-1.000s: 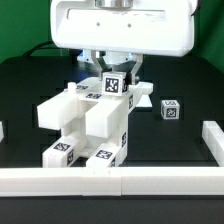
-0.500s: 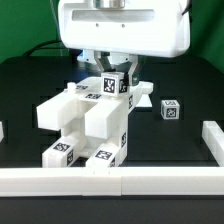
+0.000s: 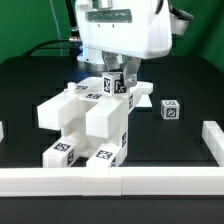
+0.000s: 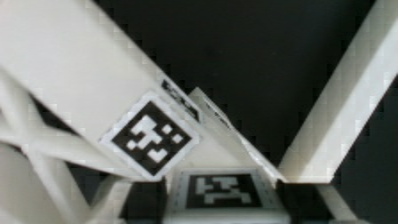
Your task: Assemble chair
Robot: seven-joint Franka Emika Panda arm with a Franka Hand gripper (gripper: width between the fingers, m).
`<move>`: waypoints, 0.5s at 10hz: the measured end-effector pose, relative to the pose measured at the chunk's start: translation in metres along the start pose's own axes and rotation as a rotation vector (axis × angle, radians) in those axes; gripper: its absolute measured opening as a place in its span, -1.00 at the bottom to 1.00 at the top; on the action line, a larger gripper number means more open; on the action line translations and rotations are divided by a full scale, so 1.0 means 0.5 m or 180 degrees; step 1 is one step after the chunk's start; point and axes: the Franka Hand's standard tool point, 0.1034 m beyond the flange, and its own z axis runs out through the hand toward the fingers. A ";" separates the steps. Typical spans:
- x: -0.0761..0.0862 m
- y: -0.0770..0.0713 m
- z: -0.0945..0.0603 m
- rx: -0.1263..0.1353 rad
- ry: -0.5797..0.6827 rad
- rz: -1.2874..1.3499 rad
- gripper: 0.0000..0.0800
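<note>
The partly built chair (image 3: pixel 90 125) stands in the middle of the black table, made of white blocks with square tags on their top and side faces. My gripper (image 3: pixel 116 82) hangs over its far end and is shut on a small white tagged block (image 3: pixel 113 85), held at the top of the assembly. In the wrist view the gripper (image 4: pixel 222 192) has the same block (image 4: pixel 222 190) between its dark fingers. Slanted white chair parts, one with a tag (image 4: pixel 157 135), lie just beyond it. I cannot tell whether the block touches the assembly.
A small loose tagged white cube (image 3: pixel 171 110) lies on the table toward the exterior view's right. White border rails run along the front (image 3: pixel 110 181) and at the right (image 3: pixel 212 135). A flat white piece (image 3: pixel 143 90) lies behind the gripper.
The arm's white housing has turned in place. The held block stays at about the same spot over the chair.
</note>
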 end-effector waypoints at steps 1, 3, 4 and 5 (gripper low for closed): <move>0.000 0.000 0.000 0.0001 0.0001 0.0021 -0.27; 0.000 0.000 0.000 -0.0003 0.0003 -0.0123 0.17; 0.000 -0.002 -0.001 -0.0029 0.0018 -0.0192 0.17; 0.000 -0.005 -0.003 -0.0034 0.0022 -0.0282 0.53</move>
